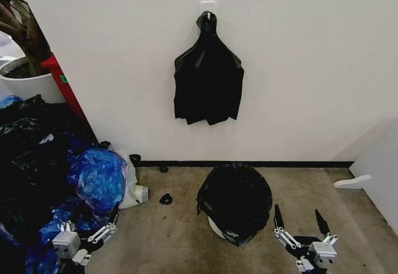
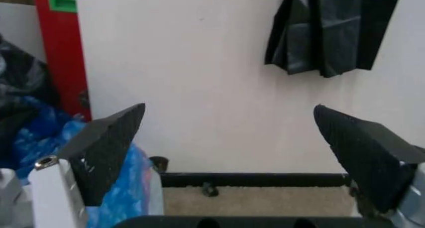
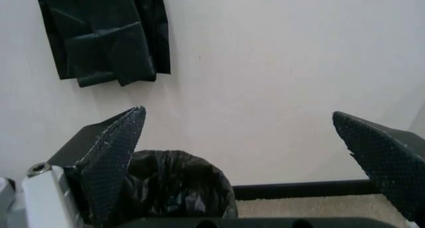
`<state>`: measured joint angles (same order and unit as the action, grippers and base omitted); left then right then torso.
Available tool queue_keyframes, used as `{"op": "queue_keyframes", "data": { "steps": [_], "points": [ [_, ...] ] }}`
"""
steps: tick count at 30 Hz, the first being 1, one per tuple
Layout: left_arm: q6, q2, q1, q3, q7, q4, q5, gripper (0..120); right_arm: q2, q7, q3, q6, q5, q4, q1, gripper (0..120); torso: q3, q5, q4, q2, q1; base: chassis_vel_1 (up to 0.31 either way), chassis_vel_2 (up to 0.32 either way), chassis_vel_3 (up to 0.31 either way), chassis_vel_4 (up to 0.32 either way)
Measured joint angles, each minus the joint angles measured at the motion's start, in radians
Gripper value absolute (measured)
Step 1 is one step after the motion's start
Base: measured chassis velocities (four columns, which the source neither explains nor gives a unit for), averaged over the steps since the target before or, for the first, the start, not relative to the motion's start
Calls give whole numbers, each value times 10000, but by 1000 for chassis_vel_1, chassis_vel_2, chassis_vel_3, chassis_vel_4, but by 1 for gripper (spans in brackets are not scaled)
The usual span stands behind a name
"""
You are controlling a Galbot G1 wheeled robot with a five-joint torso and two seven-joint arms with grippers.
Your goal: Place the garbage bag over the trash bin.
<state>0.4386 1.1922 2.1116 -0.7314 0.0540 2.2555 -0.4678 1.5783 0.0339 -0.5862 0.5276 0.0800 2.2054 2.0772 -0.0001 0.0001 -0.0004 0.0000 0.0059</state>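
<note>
The glossy black garbage bag (image 1: 235, 198) covers the trash bin on the floor by the wall, draped over its top and hanging down its sides. A sliver of the white trash bin (image 1: 215, 229) shows below the bag's lower edge. My right gripper (image 1: 298, 213) hovers just right of the bin, open and holding nothing. In the right wrist view the bag (image 3: 176, 184) sits past the open right gripper (image 3: 237, 111), off to one finger's side. My left gripper (image 1: 87, 223) is held up at the left beside the heap of bags, open and empty. The left wrist view has this gripper (image 2: 230, 108) facing the wall.
A flat black bunch of bags (image 1: 208, 78) hangs from a wall hook above the bin. Blue bags (image 1: 96, 176) and dark bags pile up at the left, with a white jug (image 1: 135, 192) beside them. A plant pot (image 1: 25, 82) and red board (image 1: 67, 87) stand behind. Bare floor lies around the bin.
</note>
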Motion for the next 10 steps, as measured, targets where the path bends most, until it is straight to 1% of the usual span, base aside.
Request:
{"op": "queue_keyframes", "data": {
  "steps": [10],
  "points": [
    [-102, -50, -39, 42, -8, 61, 40, 100, -27, -7, 9, -5, 10, 11, 1, 100, 0, -1, 0, 0, 0, 0, 0, 0, 0]
  ]
}}
